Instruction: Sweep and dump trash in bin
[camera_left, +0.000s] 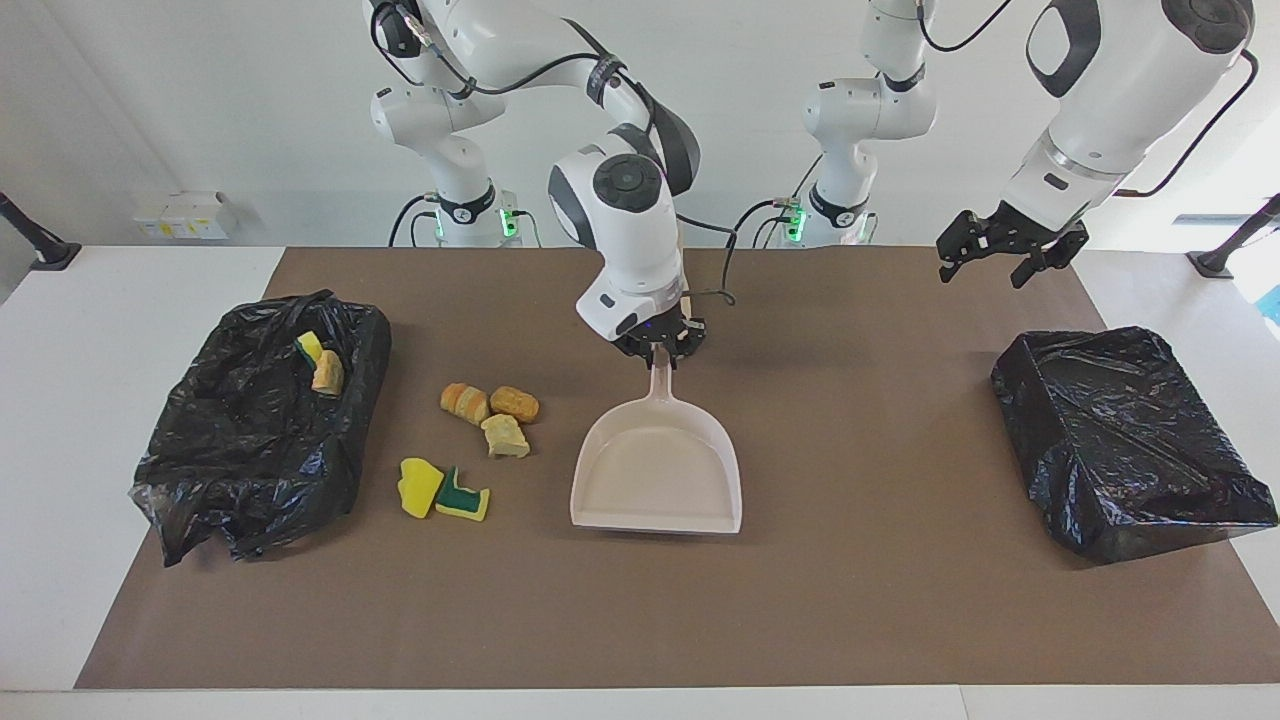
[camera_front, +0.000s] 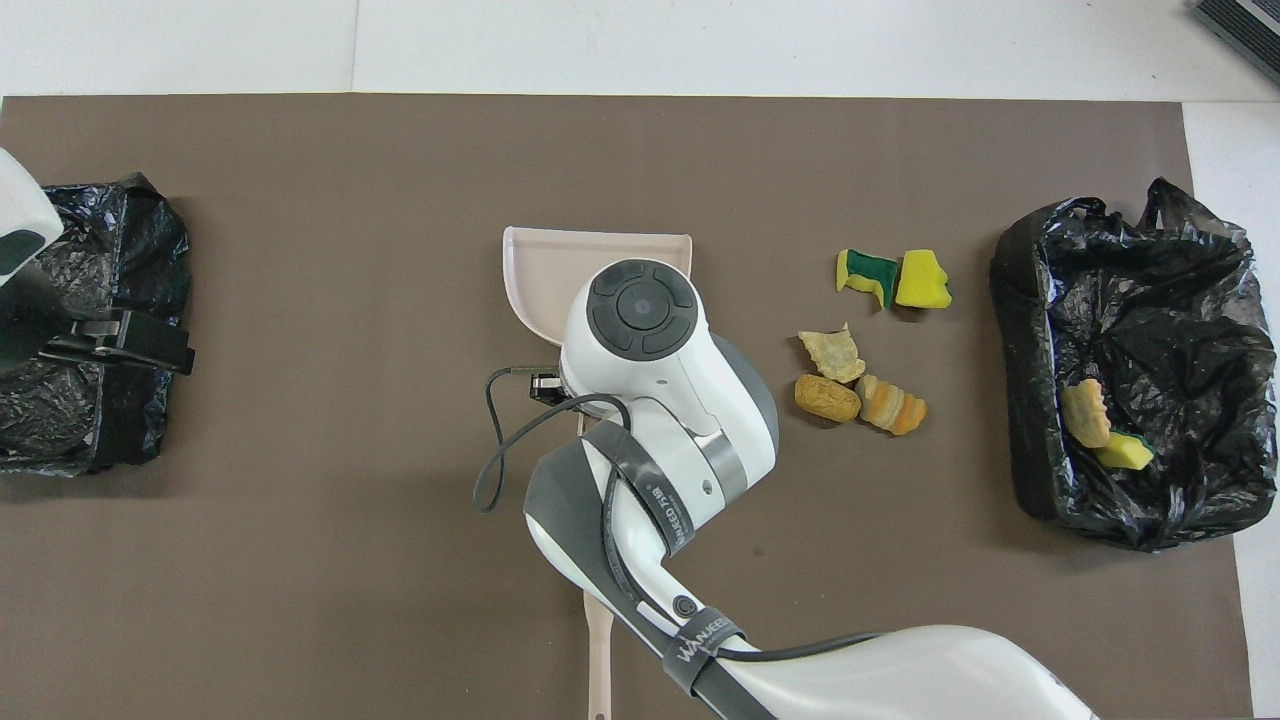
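Observation:
My right gripper (camera_left: 661, 350) is shut on the handle of the beige dustpan (camera_left: 660, 470), which is held just above mid-table with its mouth pointing away from the robots. Several trash scraps lie beside it toward the right arm's end: a yellow sponge (camera_left: 418, 487), a green-yellow sponge (camera_left: 462, 495), a tan chunk (camera_left: 505, 437) and two orange bread chunks (camera_left: 465, 402) (camera_left: 514, 403). Two more scraps (camera_left: 322, 362) lie in the black-lined bin (camera_left: 250, 470) at the right arm's end. My left gripper (camera_left: 985, 270) waits open in the air, near the edge of the other bin toward mid-table.
A second black-lined bin (camera_left: 1130, 440) stands at the left arm's end. In the overhead view my right arm covers most of the dustpan (camera_front: 535, 280), and a beige stick (camera_front: 598, 650) shows under that arm near the robots' edge.

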